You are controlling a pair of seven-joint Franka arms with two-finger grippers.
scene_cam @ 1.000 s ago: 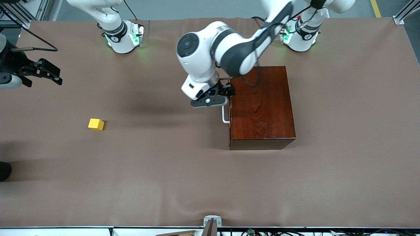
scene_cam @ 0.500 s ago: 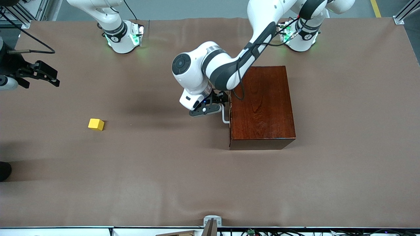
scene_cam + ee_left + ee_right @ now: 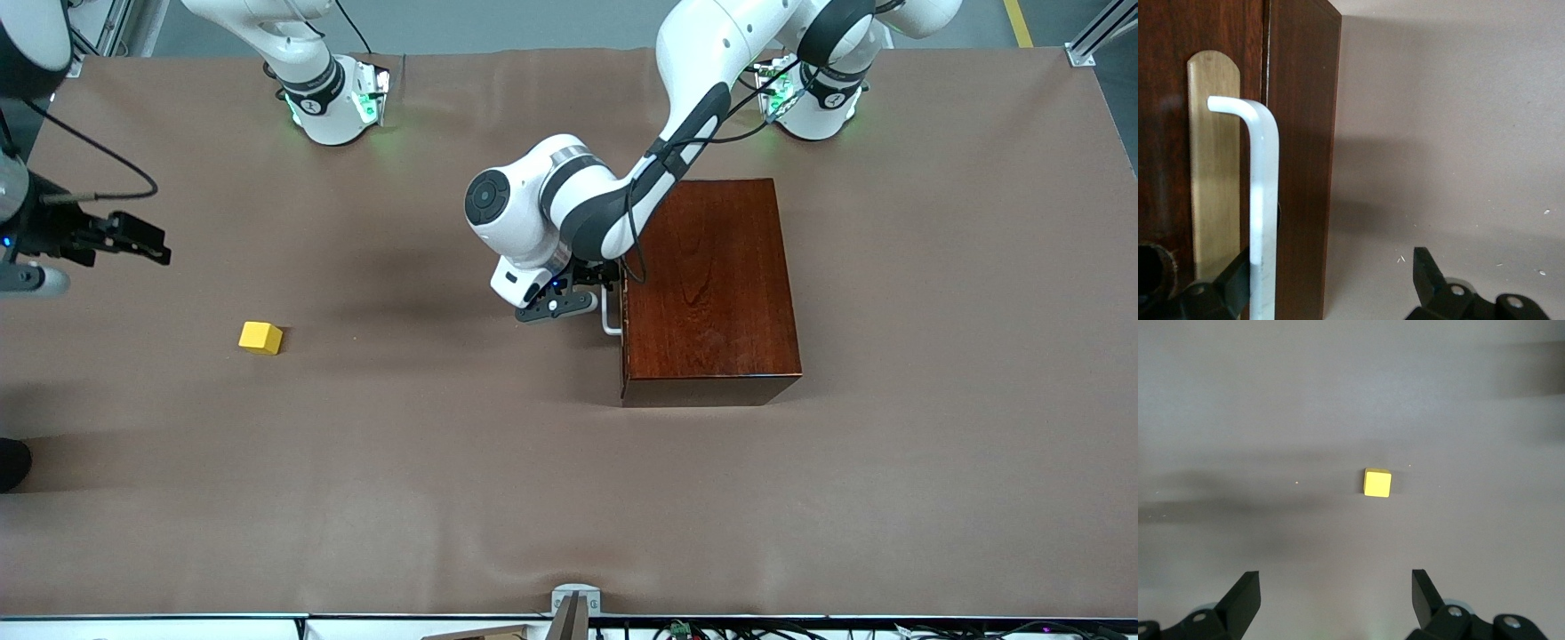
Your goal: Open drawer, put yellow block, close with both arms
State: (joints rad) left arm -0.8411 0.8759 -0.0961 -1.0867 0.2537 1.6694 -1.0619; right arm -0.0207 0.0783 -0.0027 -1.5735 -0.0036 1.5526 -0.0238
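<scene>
I can read no writing or brand mark anywhere. The only marking I can make out is a small emblem on the black band near each arm's base, too small to decipher.

The left gripper (image 3: 594, 286) sits at the drawer front of the dark wooden box (image 3: 711, 284), its body and the arm's elbow covering most of the white handle (image 3: 608, 322); from the front camera only the handle's lower bend shows. In the left wrist view the handle (image 3: 1263, 200) runs as a white bar over a pale wood strip (image 3: 1215, 167), and the jaws stand spread, one finger (image 3: 1231, 283) just beside the bar and partly hidden by it, the other finger (image 3: 1428, 277) well apart over bare table. Nothing is clamped yet. The drawer itself looks shut; its tray is hidden inside the box.

The right gripper (image 3: 133, 240) hangs over the table edge at the right arm's end, much of its arm cut off by the frame. Its jaws are released and wide, holding nothing, with the fingers (image 3: 1245, 600) inside the front picture's edge.

The yellow block (image 3: 260, 338) rests alone on the brown table cover (image 3: 444, 480), well apart from the box, toward the right arm's end. The right wrist view shows the yellow block (image 3: 1377, 483) between the spread fingers, farther off.

A dark shape at the frame edge near the table's front corner is cut off; I cannot tell what it is.
</scene>
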